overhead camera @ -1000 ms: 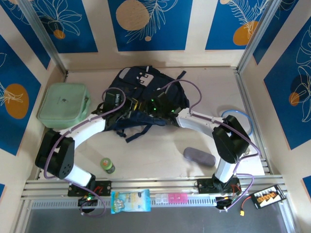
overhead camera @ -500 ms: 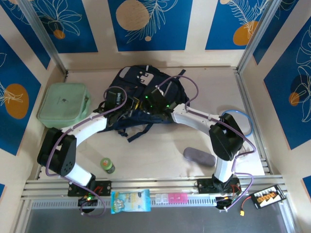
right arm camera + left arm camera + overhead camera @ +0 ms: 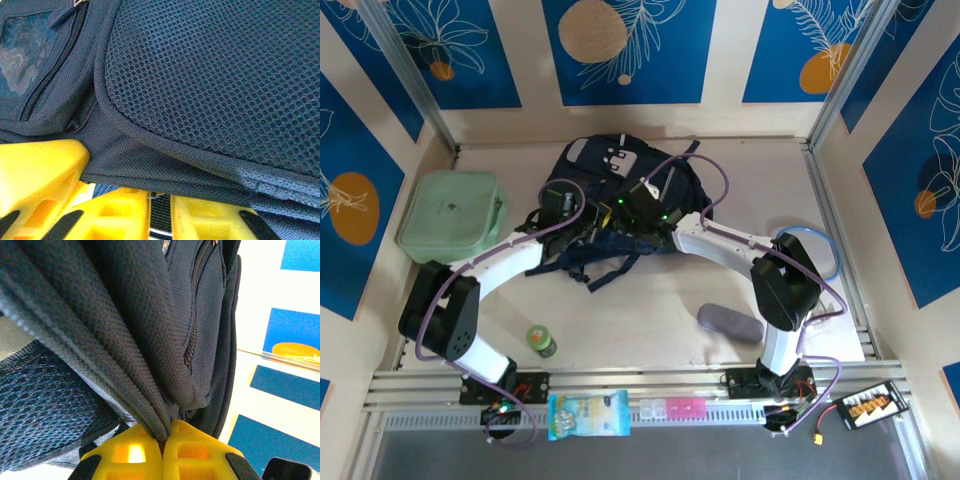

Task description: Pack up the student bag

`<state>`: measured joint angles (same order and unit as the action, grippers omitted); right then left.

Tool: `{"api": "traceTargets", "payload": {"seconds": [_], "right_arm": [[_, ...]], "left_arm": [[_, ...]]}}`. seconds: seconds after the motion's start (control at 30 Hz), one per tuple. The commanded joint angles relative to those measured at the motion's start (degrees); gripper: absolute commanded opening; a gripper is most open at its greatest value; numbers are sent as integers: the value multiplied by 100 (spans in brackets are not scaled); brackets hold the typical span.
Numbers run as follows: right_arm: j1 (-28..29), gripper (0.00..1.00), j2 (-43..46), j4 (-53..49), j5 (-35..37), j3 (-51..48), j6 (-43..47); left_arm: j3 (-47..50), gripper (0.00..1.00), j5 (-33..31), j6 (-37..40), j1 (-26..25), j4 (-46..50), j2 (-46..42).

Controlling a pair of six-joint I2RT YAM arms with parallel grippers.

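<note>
The student bag [image 3: 620,165], dark navy with a pale patch, lies at the back middle of the table, its black straps trailing toward me. My left gripper [image 3: 578,222] sits at the bag's near left edge. In the left wrist view its yellow fingers [image 3: 195,450] are shut on a folded fabric edge of the bag [image 3: 150,315]. My right gripper [image 3: 618,222] is close beside it on the near edge. In the right wrist view mesh padding of the bag [image 3: 215,75] lies over the right gripper [image 3: 160,212], whose jaws are almost together on a black strap [image 3: 160,207].
A mint green zip case [image 3: 450,215] lies at the left. A small green bottle [image 3: 541,341] and a grey pouch [image 3: 730,323] sit on the near table. A snack packet [image 3: 588,415] and a pill box [image 3: 670,410] rest on the front rail. A blue cable loop [image 3: 810,250] lies at the right.
My right gripper has stayed nearly in place at the bag's near edge beside the left gripper, and its jaws have narrowed. The left gripper keeps its hold, shifted slightly right.
</note>
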<state>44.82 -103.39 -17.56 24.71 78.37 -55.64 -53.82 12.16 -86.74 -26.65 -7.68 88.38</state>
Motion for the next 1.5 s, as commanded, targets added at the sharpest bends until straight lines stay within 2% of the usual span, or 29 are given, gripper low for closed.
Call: {"api": "traceTargets", "payload": {"seconds": [0.0,0.17,0.37,0.5,0.8,0.87,1.03,1.13,1.23,1.37,1.47], "right_arm": [[-293,26,-36,-159,570,-73,254],[-295,29,-265,120,273,161,150],[-281,15,-333,238,284,245,-96],[-311,8,-292,-119,333,348,97],[-694,5,-45,-702,-69,39,2047],[-817,5,65,-643,-350,-89,2471],[-871,4,109,-826,-547,89,2987],[-871,6,109,-726,-888,139,2812],[-871,13,166,-477,-1284,76,2279],[-836,22,284,105,-1212,-256,1272],[-707,24,329,397,-872,-418,769]], "left_arm": [[-198,0,510,13,-103,-411,-106],[-203,0,652,-133,-110,-604,-14],[-192,0,671,-133,-112,-639,12],[-131,0,634,-57,-97,-612,9],[-40,0,686,232,23,-465,4],[-62,0,701,287,33,-427,12],[-149,0,799,357,29,-427,78],[-189,0,872,317,28,-459,125],[-211,0,951,237,29,-593,173],[-260,0,1037,125,11,-691,237],[-252,0,1086,3,7,-813,277]]}}
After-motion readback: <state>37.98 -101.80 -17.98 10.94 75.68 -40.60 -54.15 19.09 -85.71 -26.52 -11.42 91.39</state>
